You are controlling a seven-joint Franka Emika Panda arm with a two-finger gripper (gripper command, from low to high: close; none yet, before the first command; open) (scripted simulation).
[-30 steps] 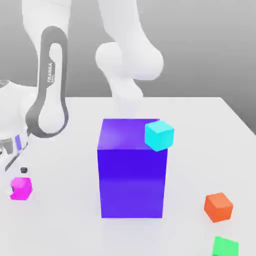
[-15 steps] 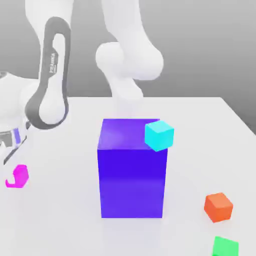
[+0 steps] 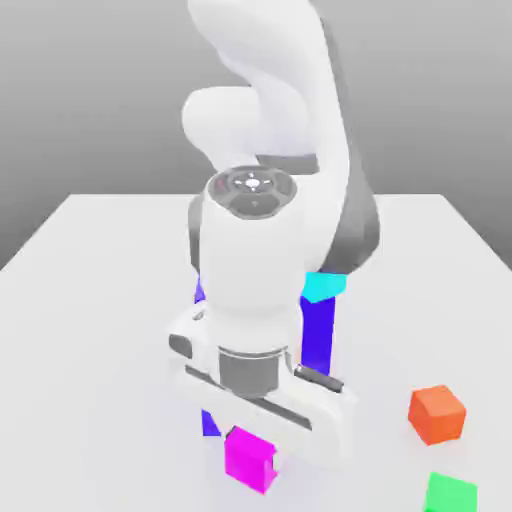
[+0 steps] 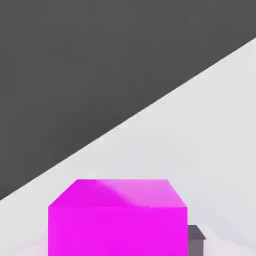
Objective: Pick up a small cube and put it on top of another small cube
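The small magenta-pink cube [image 3: 250, 460] hangs under my hand, low in the exterior view and in front of the big blue-violet block [image 3: 320, 338]. My gripper [image 3: 254, 442] is shut on it. In the hand view the magenta cube [image 4: 117, 220] is very close, with a dark fingertip [image 4: 197, 239] against its side. A small cyan cube [image 3: 325, 286] rests on the block's top corner toward the exterior view's right, partly hidden by my arm. The arm covers most of the block.
A small orange cube [image 3: 437, 414] lies on the white table [image 3: 90, 330] at the exterior view's right. A green cube [image 3: 450, 493] sits below it at the picture's lower edge. The tall block stands right behind my hand.
The arm has swung from the exterior view's left to the middle, in front of the block. The magenta cube has travelled with the gripper, from the far left to front centre.
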